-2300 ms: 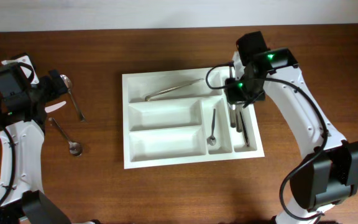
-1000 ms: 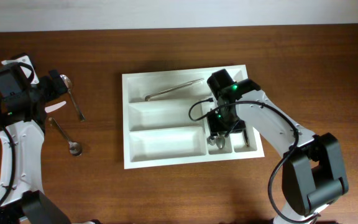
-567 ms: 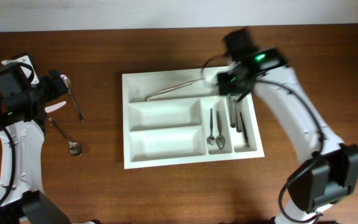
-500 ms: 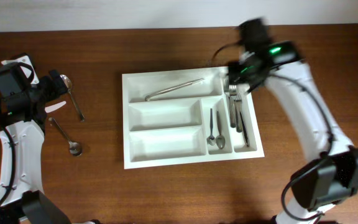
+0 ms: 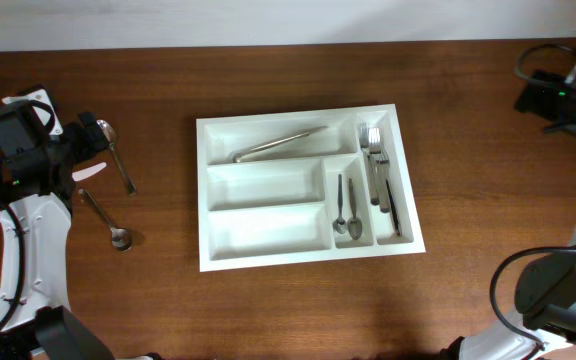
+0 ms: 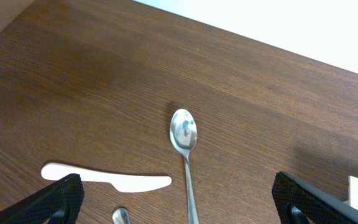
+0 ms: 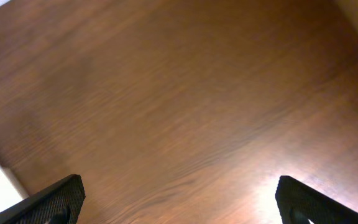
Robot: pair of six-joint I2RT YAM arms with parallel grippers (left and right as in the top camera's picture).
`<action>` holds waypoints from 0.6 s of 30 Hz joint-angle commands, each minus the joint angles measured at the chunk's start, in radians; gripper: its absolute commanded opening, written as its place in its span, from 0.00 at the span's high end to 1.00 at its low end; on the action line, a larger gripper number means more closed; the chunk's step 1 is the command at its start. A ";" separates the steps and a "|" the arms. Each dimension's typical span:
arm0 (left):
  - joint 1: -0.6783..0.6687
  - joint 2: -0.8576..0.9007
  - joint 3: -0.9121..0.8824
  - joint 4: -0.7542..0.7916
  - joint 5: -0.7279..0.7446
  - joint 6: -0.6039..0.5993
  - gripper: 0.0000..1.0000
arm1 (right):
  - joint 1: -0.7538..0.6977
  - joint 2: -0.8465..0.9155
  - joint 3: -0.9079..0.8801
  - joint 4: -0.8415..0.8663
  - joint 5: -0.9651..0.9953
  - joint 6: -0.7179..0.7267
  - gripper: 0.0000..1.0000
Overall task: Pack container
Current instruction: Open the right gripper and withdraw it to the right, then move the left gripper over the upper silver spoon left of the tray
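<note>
- While both arms stand away from it, the container (image 5: 200, 200) lies flat at the middle of the wooden table (image 5: 468, 300), with its long sides running across the overhead view.
- Metal tongs (image 5: 278, 143) lie slantwise in the container's far wide compartment.
- Two spoons (image 5: 340, 205) lie side by side in the container's short narrow compartment, bowls toward its near edge.
- Forks (image 5: 371, 145) lie in the long narrow compartment at the container's end nearest the right arm, tines toward the far edge. Darker-handled pieces lie with them, and I cannot tell how many.
- Well apart from the container, off its opposite end, the left gripper (image 6: 179, 205) hangs over the wood with its fingers spread wide and nothing held.
- Under that gripper a loose spoon (image 6: 184, 134) lies on the wood, its handle running between the two fingertips and its bowl at the end farther from the wrist camera.
- Beside that spoon, on the side away from the container, lies a white knife (image 6: 104, 180).
- A second loose spoon (image 5: 108, 225) lies nearer the table's front edge, also well apart from the container.
- Far off beyond the container's far corner on the forks' side, the right gripper (image 7: 179, 202) is over bare wood, its fingers wide apart and empty.
</note>
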 commanded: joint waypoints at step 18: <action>0.002 0.039 0.019 -0.225 0.201 0.002 0.01 | -0.081 -0.010 0.014 -0.003 -0.017 0.004 0.01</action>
